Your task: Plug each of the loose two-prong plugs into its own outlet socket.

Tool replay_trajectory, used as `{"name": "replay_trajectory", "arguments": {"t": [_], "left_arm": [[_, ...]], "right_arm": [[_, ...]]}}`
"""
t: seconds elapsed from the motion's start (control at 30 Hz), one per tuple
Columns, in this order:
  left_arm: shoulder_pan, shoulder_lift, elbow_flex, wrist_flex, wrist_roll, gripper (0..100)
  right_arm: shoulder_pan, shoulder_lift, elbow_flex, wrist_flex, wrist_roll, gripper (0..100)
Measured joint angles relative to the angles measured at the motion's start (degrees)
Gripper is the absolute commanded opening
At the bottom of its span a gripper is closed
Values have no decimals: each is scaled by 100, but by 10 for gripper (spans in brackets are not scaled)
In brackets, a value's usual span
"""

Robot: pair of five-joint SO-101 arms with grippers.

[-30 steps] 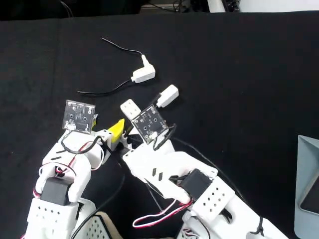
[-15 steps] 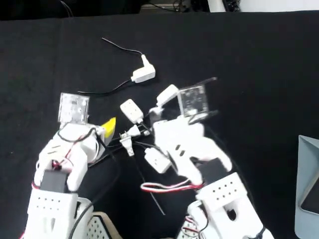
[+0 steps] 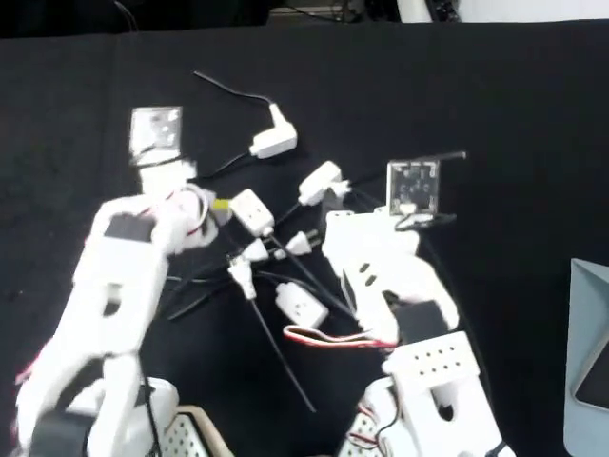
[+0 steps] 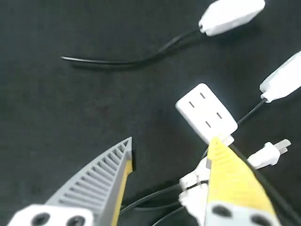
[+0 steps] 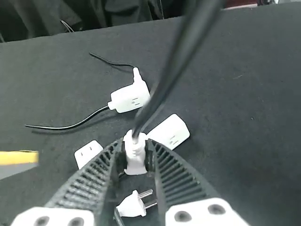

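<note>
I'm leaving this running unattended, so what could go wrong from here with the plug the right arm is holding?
The black cord rises from the held plug across the right wrist view, so it may hide socket slots while aiming. Cords cross in a tangle between the arms, so moving the right gripper might drag the loose plug. The nearest socket lies unheld and may slide when pushed.
</note>
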Motion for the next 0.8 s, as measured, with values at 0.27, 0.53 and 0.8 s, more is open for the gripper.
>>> {"name": "replay_trajectory", "arguments": {"t": [0.27, 0.53, 0.8], "left_arm": [[369, 2426, -1679, 158, 967, 258], [413, 4290, -3868, 1468, 1116, 258], [756, 5890, -5582, 2066, 1679, 258]], "right_arm": [[44, 0, 18, 0, 0, 12], [44, 0, 18, 0, 0, 12], [44, 0, 88, 0, 0, 12]]}}
